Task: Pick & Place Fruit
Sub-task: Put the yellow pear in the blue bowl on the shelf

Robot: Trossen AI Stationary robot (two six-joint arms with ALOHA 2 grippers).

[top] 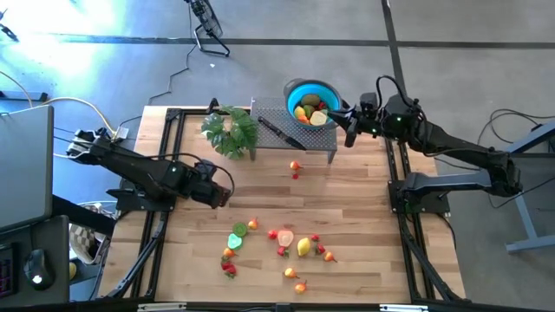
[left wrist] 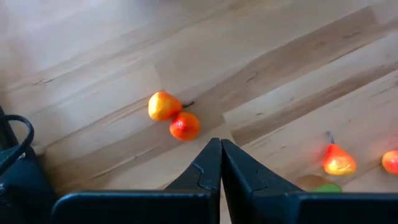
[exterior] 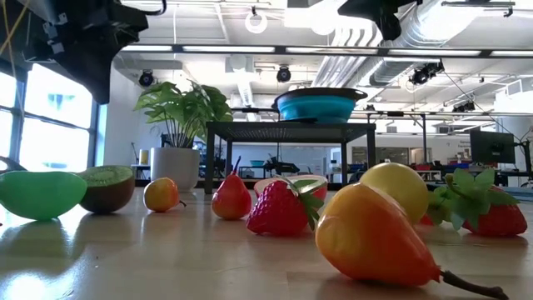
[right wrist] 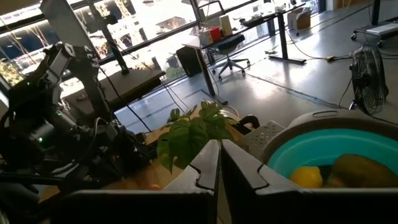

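Several small toy fruits (top: 286, 243) lie loose on the wooden table near its front edge. In the low view they include a strawberry (exterior: 279, 208) and a lemon (exterior: 400, 187). Two orange pieces (top: 296, 170) lie by the rack; in the left wrist view they (left wrist: 174, 116) show just beyond my fingers. The blue bowl (top: 312, 97) stands on a black rack (top: 299, 139) at the back and holds a lemon (right wrist: 308, 176) and other fruit. My left gripper (top: 218, 192) (left wrist: 221, 144) hangs shut above the table's left middle, pointing steeply down. My right gripper (top: 350, 137) (right wrist: 220, 144) is shut, level, just right of the bowl.
A bushy green plant (top: 231, 130) stands left of the rack, and a black-handled knife (top: 279, 132) lies on the rack. Bare wood (top: 347, 199) stretches between the rack and the fruit cluster. Black frame rails (top: 165, 173) run along both table sides.
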